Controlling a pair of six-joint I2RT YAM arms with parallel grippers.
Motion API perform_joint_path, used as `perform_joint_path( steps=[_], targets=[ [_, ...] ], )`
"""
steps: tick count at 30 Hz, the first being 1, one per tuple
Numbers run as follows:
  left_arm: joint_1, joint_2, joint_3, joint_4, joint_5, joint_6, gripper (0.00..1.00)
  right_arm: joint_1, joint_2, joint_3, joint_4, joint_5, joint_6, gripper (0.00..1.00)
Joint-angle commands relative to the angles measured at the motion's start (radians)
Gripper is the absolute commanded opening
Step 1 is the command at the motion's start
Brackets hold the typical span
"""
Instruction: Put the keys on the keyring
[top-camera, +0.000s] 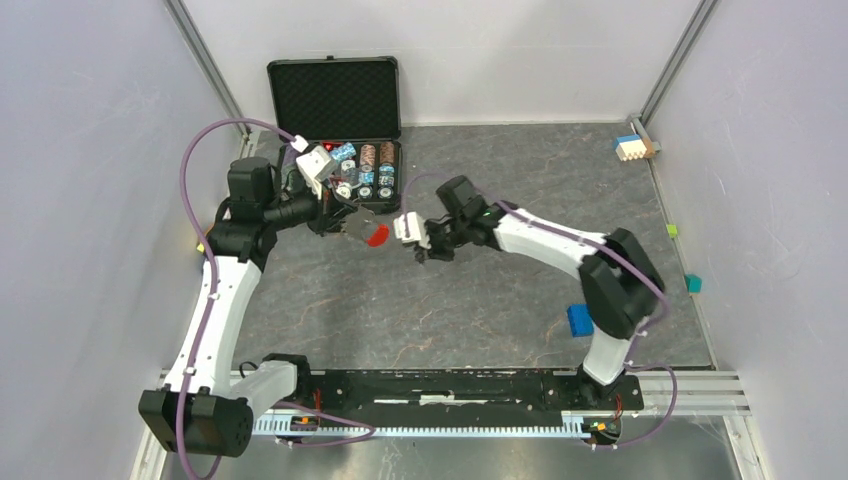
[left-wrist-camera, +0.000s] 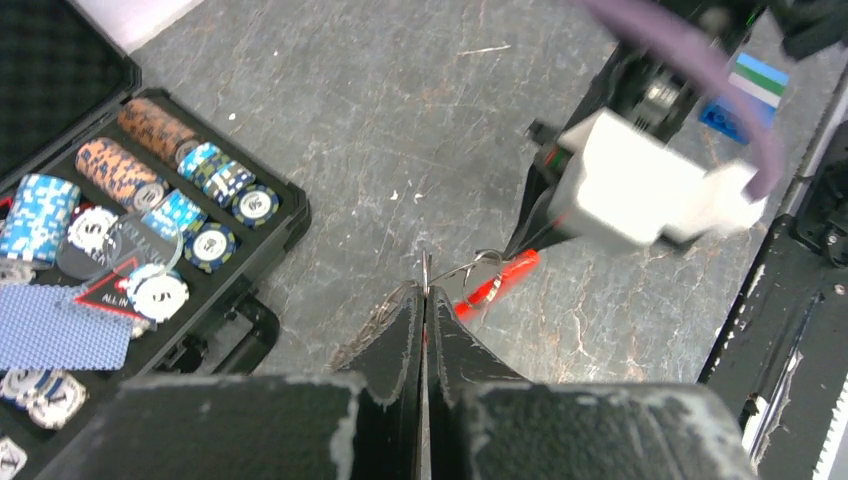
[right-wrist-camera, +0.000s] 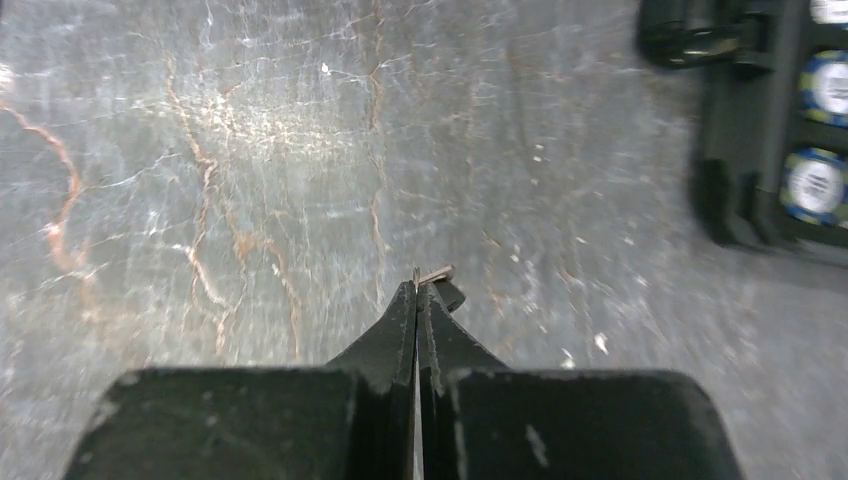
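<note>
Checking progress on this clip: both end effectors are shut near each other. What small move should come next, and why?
Probably nudge the right end effector towards the left end effector, to thread. The left pinches the thin silvery keyring with its flat red plastic tag; the right pinches a small dark piece, likely the black-headed key; they seem near but not joined.

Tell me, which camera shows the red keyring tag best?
The left wrist view: the red tag shows close and clear. The top view gives only a small red spot; the right wrist view shows none of it.
</note>
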Motion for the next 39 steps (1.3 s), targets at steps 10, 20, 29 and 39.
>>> perform_joint_path(
  steps=[10, 20, 29, 39],
  targets=[
    [-0.191, 0.034, 0.042, 0.056, 0.007, 0.171, 0.02, -0.110, -0.400, -0.067, -0.159, -0.180, 0.036, 0.00],
    [-0.415, -0.003, -0.068, 0.190, -0.243, 0.262, 0.02, -0.109, -0.505, -0.147, 0.076, -0.174, 0.434, 0.00],
    [-0.535, -0.059, -0.150, 0.244, -0.337, 0.361, 0.02, -0.109, -0.500, -0.196, 0.227, -0.193, 0.613, 0.00],
    [-0.595, -0.088, -0.284, 0.318, -0.373, 0.534, 0.02, -0.109, -0.461, -0.241, 0.320, -0.256, 0.697, 0.00]
  ],
)
